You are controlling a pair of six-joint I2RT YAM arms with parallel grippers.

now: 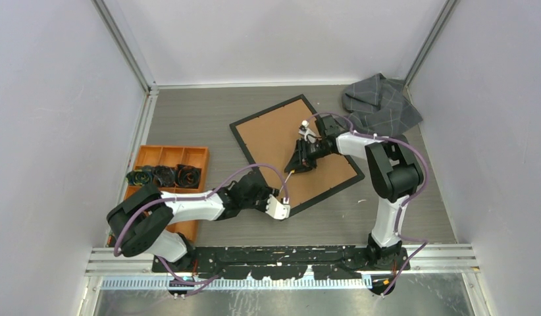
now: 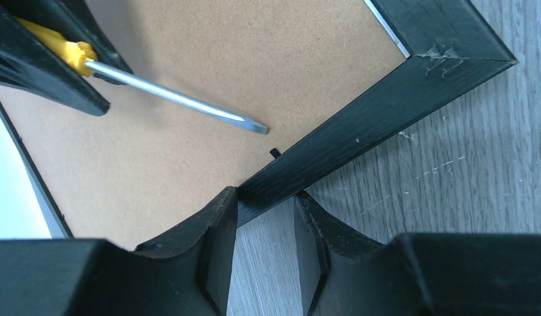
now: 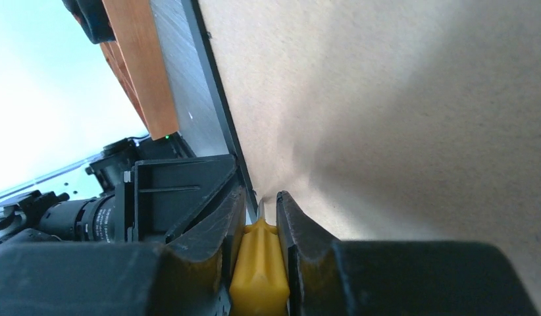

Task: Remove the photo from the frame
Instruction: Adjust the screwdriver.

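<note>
Right tool (image 3: 260,197) pinching yellow screwdriver (image 3: 258,283), left tool (image 2: 264,195) clamping frame (image 2: 373,105) edge

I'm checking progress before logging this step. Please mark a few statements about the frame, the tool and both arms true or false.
The frame lies back up, brown board showing. True.
The right fingers grip a yellow-handled screwdriver. True.
The photo lies out on the table. False: no photo is in view; the board covers the frame's back.
The left fingers hang clear of the frame. False: they clamp its black border.
</note>
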